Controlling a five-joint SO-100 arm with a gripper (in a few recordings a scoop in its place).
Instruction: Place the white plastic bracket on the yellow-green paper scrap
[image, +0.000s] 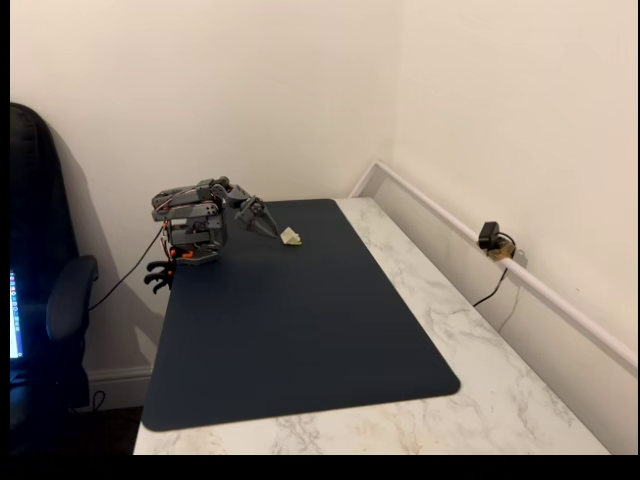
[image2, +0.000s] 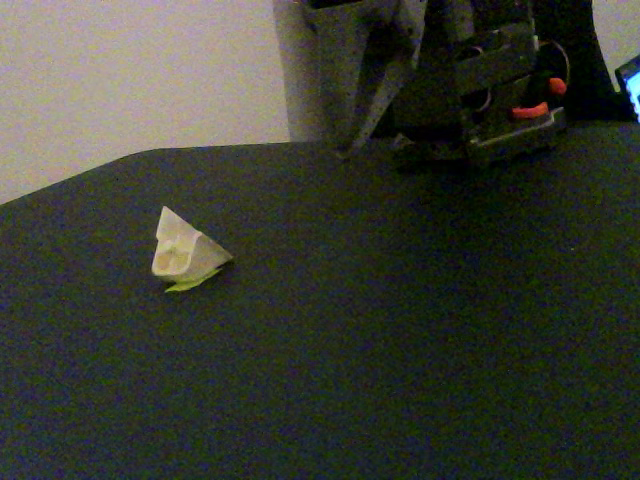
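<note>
Though near tool (image: 268, 226), bracket (image2: 183, 248) apart.

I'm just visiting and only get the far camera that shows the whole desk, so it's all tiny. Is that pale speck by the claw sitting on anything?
Observer: Yes. The close camera shows the white plastic bracket resting on a yellow-green paper scrap, which peeks out under its lower edge.
Visitor: Is the claw holding it?
Observer: No. The claw is apart from the bracket, with bare dark mat between them.
Visitor: What shape is the bracket?
Observer: Up close it looks like an angular wedge, pointed at the top, with a hollow on one face.
</note>
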